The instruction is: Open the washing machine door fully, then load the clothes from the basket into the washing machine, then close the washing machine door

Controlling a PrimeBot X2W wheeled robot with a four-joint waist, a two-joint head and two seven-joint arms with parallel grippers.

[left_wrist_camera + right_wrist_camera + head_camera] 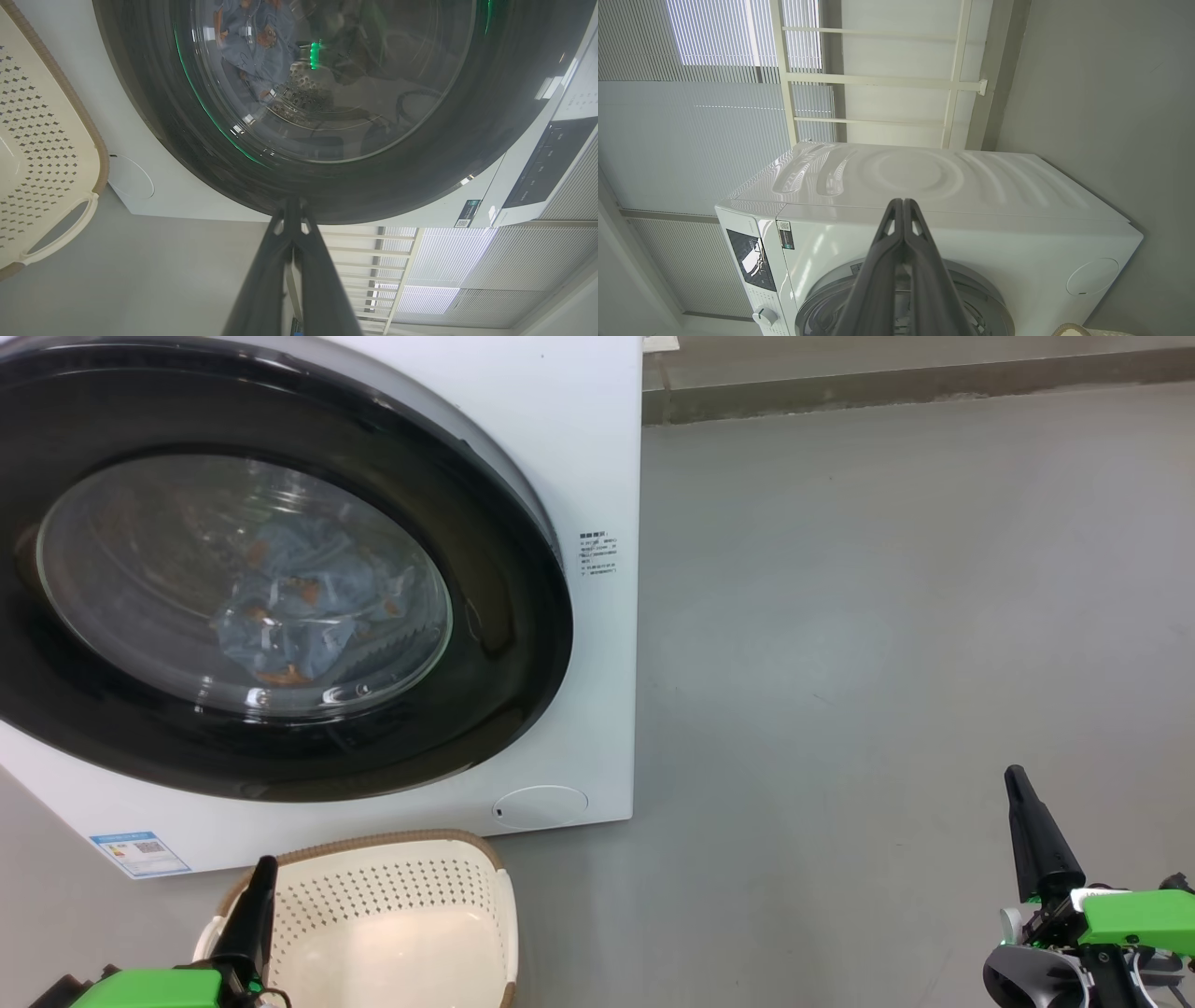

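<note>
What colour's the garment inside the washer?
The garment is blue with small orange prints; the head view shows it best.

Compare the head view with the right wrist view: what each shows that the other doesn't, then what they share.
Head view, not the right wrist view: blue clothes behind the closed washing machine door, and the blue label sticker. Right wrist view, not the head view: the control panel, knob and window blinds. Both: the white washing machine, its round flap and the shut right gripper.

Left claw (293, 207), pinched closed, faces the washing machine door (336, 126); clothes (254, 51) behind its glass.
</note>
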